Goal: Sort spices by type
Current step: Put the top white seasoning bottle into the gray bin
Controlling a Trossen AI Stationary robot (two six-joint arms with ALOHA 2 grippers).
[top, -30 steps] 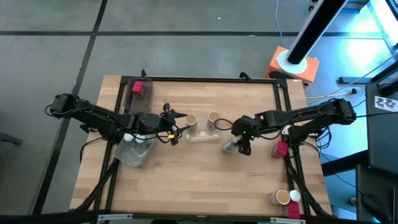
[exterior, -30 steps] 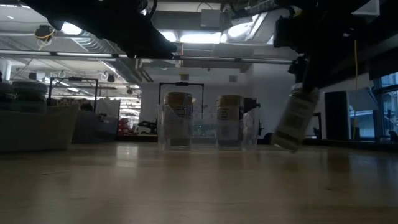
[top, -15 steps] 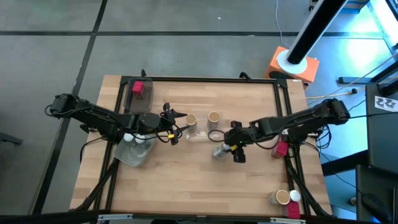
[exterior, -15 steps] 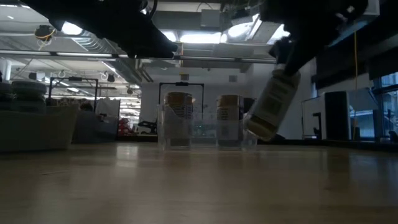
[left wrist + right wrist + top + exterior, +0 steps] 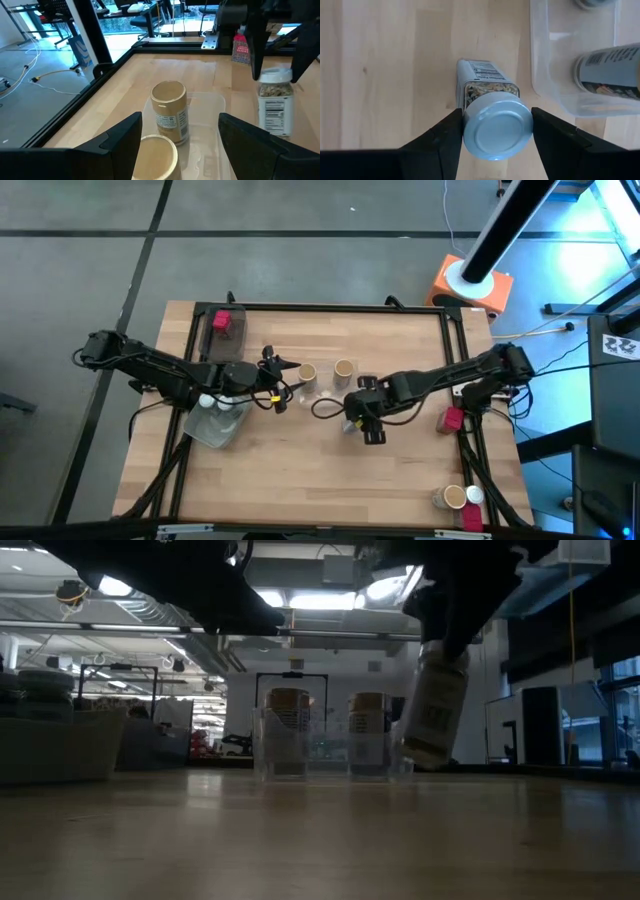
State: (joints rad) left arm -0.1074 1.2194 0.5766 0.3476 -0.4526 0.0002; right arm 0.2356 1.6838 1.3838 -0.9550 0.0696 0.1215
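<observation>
- The right gripper (image 5: 357,420) sits just below the middle of the high view, its jaws clamped on the cap of a white-capped jar (image 5: 490,107), one dark finger (image 5: 442,145) pressed to each side of the cap.
- In the low view that jar (image 5: 432,710) hangs right of centre, leaning a little, its base looking just clear of the wooden table (image 5: 320,840), though I can't be sure of the gap.
- It hangs just beside a clear tray (image 5: 210,107) in the middle of the table, outside the tray wall.
- Two tan cylinders (image 5: 308,373) with cork-coloured tops stand upright in that tray, side by side; in the low view they show at centre behind the clear wall.
- The left gripper (image 5: 282,372) waits left of centre in the high view, level with the tray, jaws apart and holding nothing; its wrist view looks between its fingers at the nearer tan cylinders (image 5: 170,112).
- A red jar (image 5: 222,321) sits in another tray at the upper left of the table in the high view.
- A second red jar (image 5: 451,420) lies at the table's right edge.
- At the lower right corner, a tan-topped container (image 5: 453,497), a white cap (image 5: 474,496) and something red are bunched together.
</observation>
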